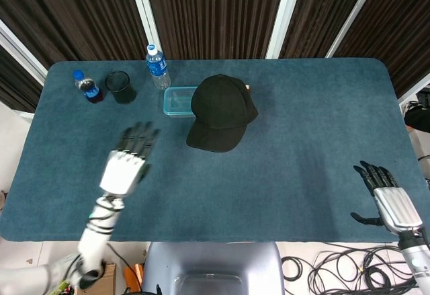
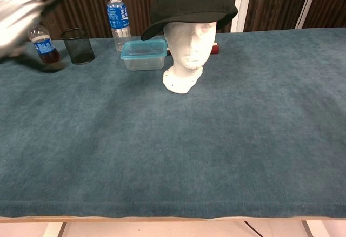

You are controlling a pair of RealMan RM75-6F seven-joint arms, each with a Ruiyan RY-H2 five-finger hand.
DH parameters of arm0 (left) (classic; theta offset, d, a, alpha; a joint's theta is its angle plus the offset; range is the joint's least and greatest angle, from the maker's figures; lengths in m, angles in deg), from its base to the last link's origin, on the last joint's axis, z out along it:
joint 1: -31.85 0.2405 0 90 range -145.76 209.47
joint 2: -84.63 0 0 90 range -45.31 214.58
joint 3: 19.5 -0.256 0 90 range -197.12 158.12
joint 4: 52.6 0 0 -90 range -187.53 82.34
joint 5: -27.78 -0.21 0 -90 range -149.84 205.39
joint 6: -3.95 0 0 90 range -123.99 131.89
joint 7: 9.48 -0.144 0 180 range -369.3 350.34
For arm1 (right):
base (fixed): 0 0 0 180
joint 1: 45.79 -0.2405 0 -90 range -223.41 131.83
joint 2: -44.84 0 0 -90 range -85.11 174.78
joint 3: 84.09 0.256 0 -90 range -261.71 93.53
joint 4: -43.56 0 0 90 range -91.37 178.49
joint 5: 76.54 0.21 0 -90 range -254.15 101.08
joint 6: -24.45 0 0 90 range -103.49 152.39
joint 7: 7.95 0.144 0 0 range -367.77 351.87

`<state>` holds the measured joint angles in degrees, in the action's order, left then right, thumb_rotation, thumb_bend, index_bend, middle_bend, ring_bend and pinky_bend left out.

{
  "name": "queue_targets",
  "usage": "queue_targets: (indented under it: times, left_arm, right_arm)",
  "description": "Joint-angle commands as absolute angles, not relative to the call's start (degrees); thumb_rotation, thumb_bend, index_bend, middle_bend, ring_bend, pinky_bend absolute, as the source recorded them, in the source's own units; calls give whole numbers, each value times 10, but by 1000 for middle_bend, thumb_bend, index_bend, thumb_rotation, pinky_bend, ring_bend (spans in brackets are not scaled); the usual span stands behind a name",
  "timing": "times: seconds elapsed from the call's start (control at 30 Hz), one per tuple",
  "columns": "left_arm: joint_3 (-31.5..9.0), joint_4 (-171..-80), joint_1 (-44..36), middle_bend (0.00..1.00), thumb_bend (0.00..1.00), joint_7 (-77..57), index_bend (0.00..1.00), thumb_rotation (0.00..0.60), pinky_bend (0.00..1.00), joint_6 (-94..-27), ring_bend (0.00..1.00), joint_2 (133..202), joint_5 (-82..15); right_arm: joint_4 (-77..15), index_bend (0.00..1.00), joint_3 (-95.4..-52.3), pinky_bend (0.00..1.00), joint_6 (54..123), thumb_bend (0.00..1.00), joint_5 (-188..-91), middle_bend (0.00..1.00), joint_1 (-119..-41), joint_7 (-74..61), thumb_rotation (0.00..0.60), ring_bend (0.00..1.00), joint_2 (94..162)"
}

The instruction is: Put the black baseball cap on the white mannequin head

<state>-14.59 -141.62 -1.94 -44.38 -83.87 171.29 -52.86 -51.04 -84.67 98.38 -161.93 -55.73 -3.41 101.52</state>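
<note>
The black fabric baseball cap point(image 2: 190, 0) is seated on top of the white mannequin head point(image 2: 188, 45), with its brim projecting toward the robot and slightly left. In the head view the cap point(image 1: 222, 111) covers the mannequin head completely. The mannequin head is stood upright on the blue-green carpeted table point(image 2: 216, 140), near the table's far edge.

The left hand point(image 1: 127, 160) is held above the table, well apart from the cap, with its fingers spread and nothing held; in the chest view it is motion-blurred at the upper left corner point(image 2: 27, 7). The right hand point(image 1: 388, 197) is seen near the table's near right corner, its fingers extended and apart, nothing held.

A clear rectangular plastic container point(image 2: 144, 54) is placed just beside the mannequin head. A clear water bottle with a blue label point(image 2: 114, 19) is stood behind it. Further left, a black mesh cup point(image 2: 74, 46) and a small dark cola bottle with a blue cap point(image 2: 43, 43) are stood close together.
</note>
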Motion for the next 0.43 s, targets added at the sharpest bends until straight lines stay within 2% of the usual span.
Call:
queue_targets:
  times: [0.03,0.1,0.23,0.43]
  left_arm:
    - [-216,-1555,101,0,229,-377,0,600,144,-843,5,1564,-433]
    - [-238,-1554,130,0,233,-322,0,600,116,-854,6,1539,-458]
    - [-265,-1496,191,0,253,-250,0,600,98,-917,6,1546,-518]
    - [-268,-1451,230,0,258,-197,0,600,88,-954,6,1557,-538]
  right_arm:
    - [-531,0,-831,0,1024,72,-1590,0,-540,-131,600,0,1038]
    - [-535,0,-824,0,1044,72,-1583,0,-534,-180,600,0,1060]
    - [-528,0,-827,0,1059,73,-1589,0,-528,-213,600,0,1094]
    - [-525,0,-834,0,1049,72,-1597,0,-529,-209,600,0,1096]
